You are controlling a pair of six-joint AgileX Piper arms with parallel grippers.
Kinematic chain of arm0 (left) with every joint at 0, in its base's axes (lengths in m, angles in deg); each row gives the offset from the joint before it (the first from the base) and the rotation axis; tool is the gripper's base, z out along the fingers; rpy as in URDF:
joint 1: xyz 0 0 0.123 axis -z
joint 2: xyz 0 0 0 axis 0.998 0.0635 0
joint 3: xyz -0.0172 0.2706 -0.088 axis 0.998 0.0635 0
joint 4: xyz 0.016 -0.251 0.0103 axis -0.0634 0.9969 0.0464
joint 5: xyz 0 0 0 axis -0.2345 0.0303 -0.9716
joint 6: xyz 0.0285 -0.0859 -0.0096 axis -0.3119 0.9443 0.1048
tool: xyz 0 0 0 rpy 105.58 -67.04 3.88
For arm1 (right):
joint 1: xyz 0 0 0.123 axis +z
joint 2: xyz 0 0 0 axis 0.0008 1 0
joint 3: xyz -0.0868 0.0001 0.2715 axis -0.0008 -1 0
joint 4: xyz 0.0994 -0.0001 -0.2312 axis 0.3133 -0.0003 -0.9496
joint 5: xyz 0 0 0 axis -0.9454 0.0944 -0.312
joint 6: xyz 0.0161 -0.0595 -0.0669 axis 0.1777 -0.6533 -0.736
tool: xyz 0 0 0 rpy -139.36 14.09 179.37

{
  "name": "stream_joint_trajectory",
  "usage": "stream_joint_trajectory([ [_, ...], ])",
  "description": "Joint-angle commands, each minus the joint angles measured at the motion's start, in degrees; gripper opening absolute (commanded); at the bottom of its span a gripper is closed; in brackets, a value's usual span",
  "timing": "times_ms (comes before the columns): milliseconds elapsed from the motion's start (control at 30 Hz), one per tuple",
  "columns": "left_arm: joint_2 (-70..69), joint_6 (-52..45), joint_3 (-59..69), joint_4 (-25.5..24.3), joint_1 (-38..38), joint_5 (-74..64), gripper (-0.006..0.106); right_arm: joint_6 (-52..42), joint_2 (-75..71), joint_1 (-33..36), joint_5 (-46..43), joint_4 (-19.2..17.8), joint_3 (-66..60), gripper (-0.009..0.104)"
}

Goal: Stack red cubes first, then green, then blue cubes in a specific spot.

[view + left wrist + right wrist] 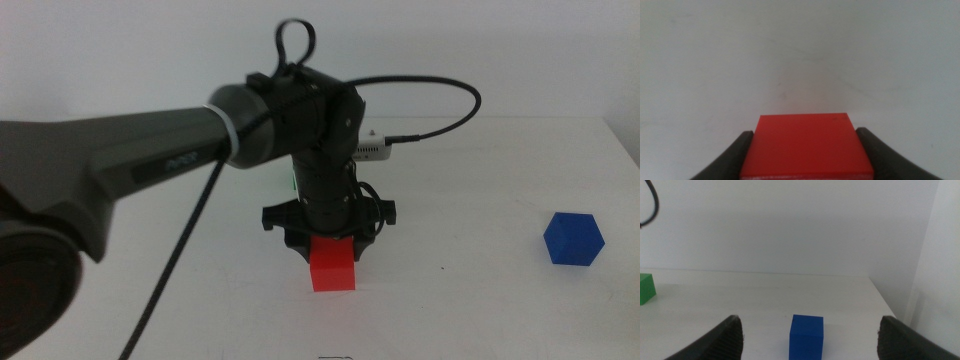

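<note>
Red cube (807, 145) clamped between left pincer (805, 150) jaws.

Red cube (807, 145) sits btwn the left gripper (805, 150) jaws, one jaw tight vs each side. White table (800, 60) lies beyond it.

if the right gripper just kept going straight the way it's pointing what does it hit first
Most likely the back wall, passing above the blue cube that sits on the table ahead, seen between the open jaws of the right gripper. How far ahead is hard to judge.
</note>
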Motion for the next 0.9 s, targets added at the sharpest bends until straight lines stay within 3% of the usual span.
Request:
stream_joint_trajectory([
  [0, -2.3, 2.3, -1.6, -0.1, 0.2, 2.0, -0.002, -0.7, -0.8, -0.4, -4.2, -0.5, 1.1, 0.078],
  [867, 3.9, 4.6, -4.8, -3.3, 0.0, 1.0, -0.002, -0.7, -0.8, -0.4, -4.2, -0.5, 1.1, 0.078],
])
